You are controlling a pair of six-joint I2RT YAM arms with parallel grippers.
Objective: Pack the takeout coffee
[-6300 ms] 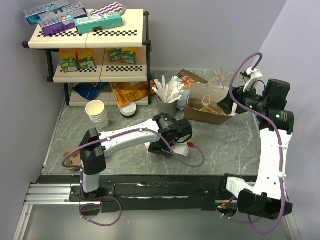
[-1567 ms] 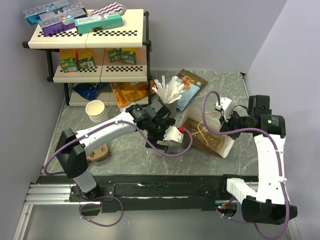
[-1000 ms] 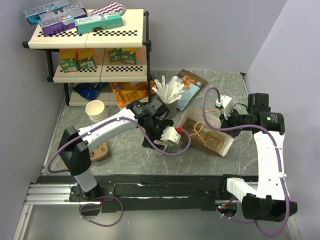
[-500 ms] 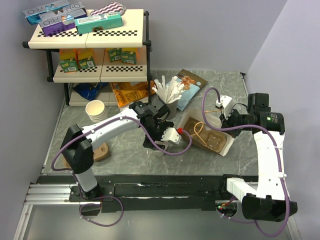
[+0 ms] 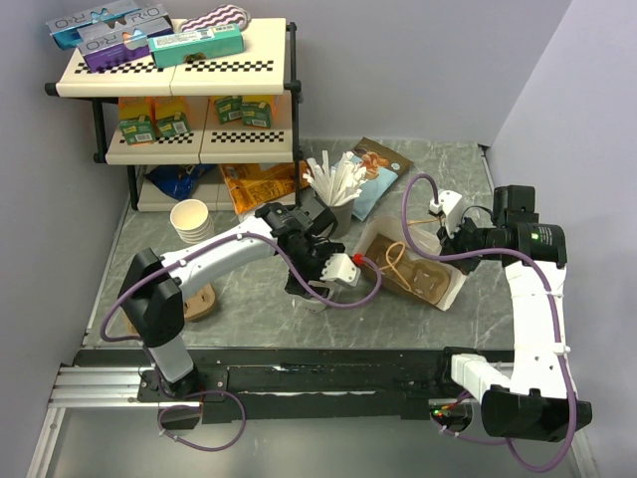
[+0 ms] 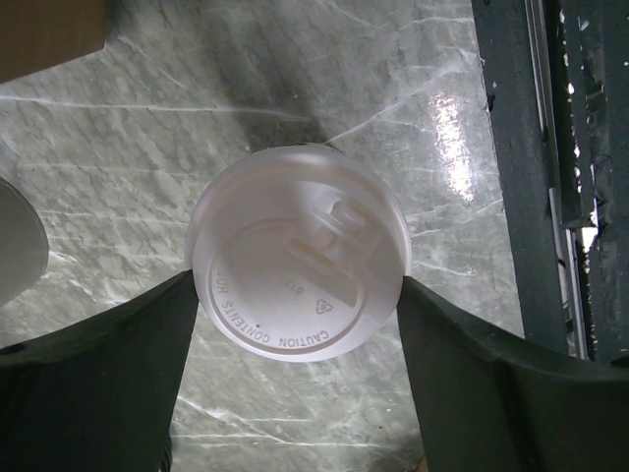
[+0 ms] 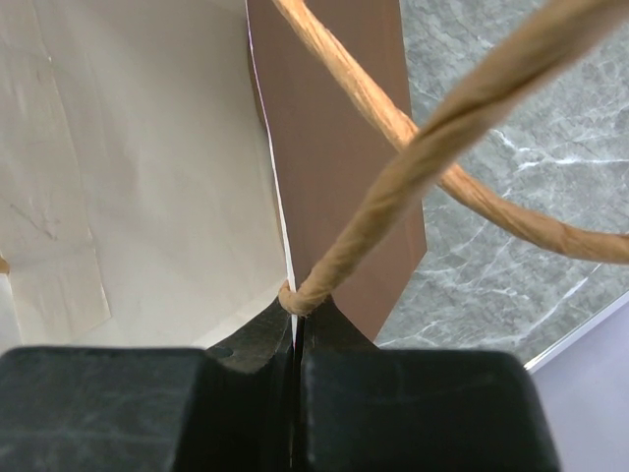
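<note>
Two fingers [image 6: 118, 344] of the left tool [image 6: 295, 324] bracket the coffee cup [image 6: 298, 261], unclamped; grip below its thin, crushable lid. Right tool [image 7: 295, 324] pinches the bag [image 7: 334, 177] wall.

The takeout coffee [image 6: 298, 254] sits mid-frame, seen from above — white sip lid up — on grey marbled table [image 6: 147, 147]. The left gripper [image 6: 300, 295] fingers [image 6: 108, 374] flank the lid's rim — either side.

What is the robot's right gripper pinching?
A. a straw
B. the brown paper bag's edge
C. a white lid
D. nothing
B: in the right wrist view the right gripper is shut on the brown paper bag where its twine handle joins.
</note>
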